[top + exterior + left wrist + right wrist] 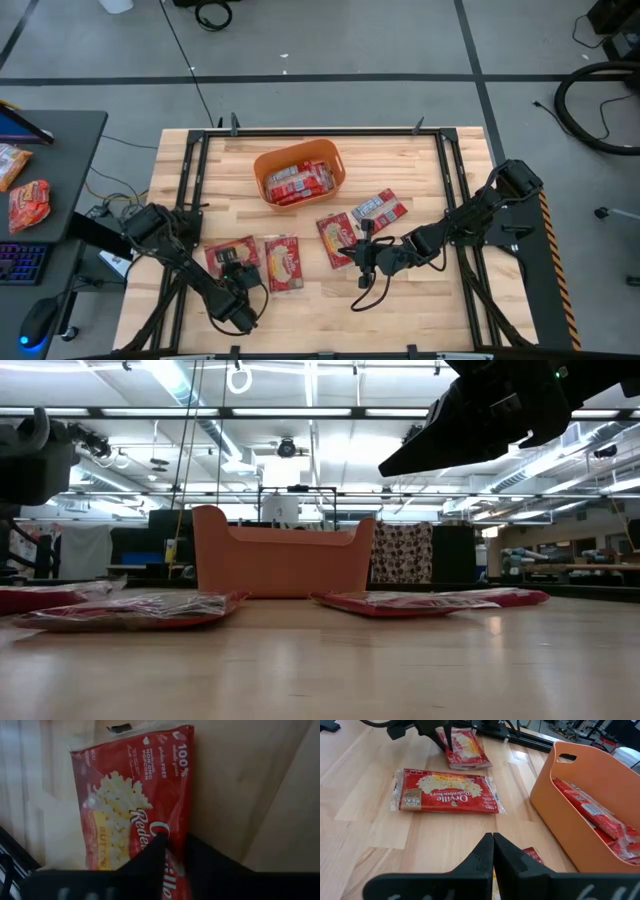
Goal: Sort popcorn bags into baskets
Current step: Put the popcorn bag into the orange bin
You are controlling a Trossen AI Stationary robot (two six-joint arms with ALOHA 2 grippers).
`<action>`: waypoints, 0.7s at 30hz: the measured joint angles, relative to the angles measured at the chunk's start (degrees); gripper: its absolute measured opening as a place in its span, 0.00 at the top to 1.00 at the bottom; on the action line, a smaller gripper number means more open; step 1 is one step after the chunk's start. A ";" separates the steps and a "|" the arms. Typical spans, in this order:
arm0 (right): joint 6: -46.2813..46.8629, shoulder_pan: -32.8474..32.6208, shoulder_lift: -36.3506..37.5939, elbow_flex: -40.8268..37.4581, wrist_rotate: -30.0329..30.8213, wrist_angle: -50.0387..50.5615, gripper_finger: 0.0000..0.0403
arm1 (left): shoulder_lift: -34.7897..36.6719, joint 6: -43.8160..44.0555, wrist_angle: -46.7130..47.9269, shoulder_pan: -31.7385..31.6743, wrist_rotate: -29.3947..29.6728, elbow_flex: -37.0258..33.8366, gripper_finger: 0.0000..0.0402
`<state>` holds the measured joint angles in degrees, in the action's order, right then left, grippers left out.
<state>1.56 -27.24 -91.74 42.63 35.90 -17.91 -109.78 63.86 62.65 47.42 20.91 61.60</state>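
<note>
high view: flat red popcorn bags [283, 262] beside orange basket [264, 163]

Four cameras, one table
One looked straight down; one sat level at the tabletop facing the orange basket [282, 552] and room; each wrist camera peered close past its fingers, both catching the same popcorn bag [464, 746].

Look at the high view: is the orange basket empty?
No, the orange basket already holds several red popcorn bags, while four more lie on the table around it.
</note>
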 joint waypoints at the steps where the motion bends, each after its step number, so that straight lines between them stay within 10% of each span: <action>1: 0.00 -0.01 0.00 0.00 0.00 0.00 0.97 | 0.00 0.00 0.14 0.00 -0.16 0.00 0.89; 21: 0.00 -0.01 0.00 0.00 0.00 0.00 0.97 | 8.76 -4.52 18.19 -5.22 6.94 14.54 0.99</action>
<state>1.56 -27.24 -91.74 42.63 35.90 -17.91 -101.02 59.33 80.84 42.20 27.85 76.14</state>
